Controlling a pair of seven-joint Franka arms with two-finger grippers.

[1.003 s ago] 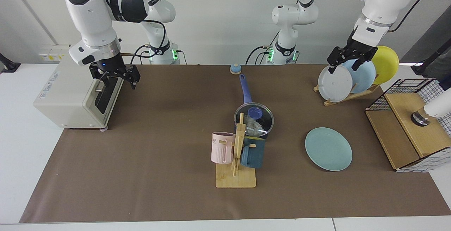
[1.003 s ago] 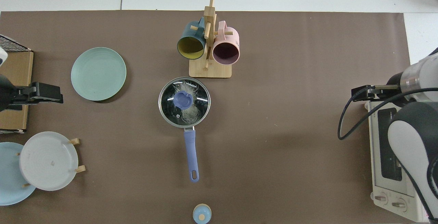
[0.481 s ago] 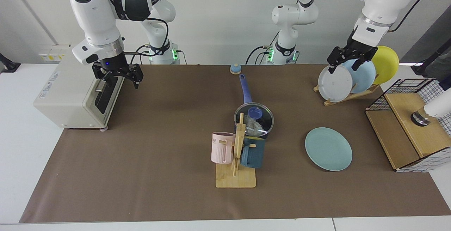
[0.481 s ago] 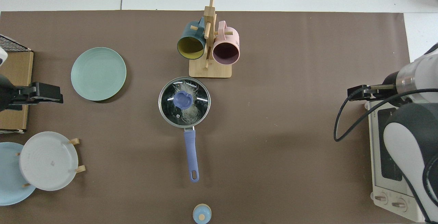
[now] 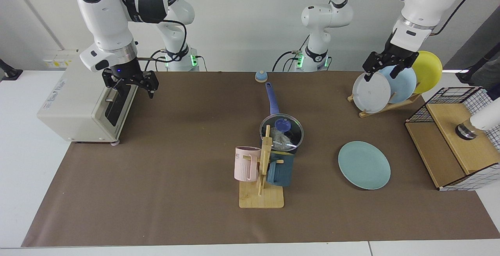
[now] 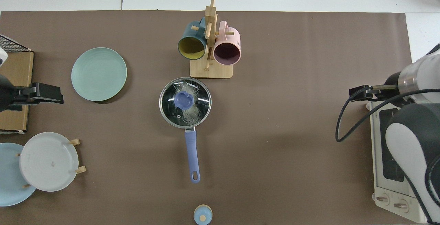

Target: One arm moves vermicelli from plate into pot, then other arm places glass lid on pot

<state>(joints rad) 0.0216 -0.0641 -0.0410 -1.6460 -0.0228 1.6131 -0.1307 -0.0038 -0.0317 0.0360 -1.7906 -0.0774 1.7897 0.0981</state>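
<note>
Your pot (image 5: 281,135) sits mid-table on the brown mat (image 5: 187,162), and the glass lid (image 6: 185,102) is seated flat on its rim, blue knob (image 6: 183,100) up. Through the glass you can see the vermicelli (image 6: 191,112), a pale tangle inside the pot. The pot's blue handle (image 6: 192,156) points toward the robots' side, at the small blue bell (image 5: 261,76) by the mat's far edge in the facing view.

The teal plate (image 5: 364,165) lies flat and bare on the mat, well apart from the pot, on the left arm's side.

Your right gripper (image 5: 131,88) hangs in the air just beside the front of the white toaster oven (image 5: 78,105), fingers spread and holding nothing. Your left gripper (image 5: 384,70) hovers high over the table, well in front of the wooden plate rack (image 5: 384,105), the grey-white plate (image 5: 371,92) and pale blue plate (image 5: 402,84) standing in it, with a yellow plate (image 5: 429,70) behind; its fingers are parted too, gripping nothing.

Just in front of the pot in the facing view, the wooden mug tree (image 5: 262,178) carries 2 mugs, a pink mug (image 5: 246,164) and a dark blue mug (image 5: 280,170), and it covers part of the pot from that camera. A wire-and-wood basket (image 5: 457,138) stands at the mat's edge past the teal plate.
</note>
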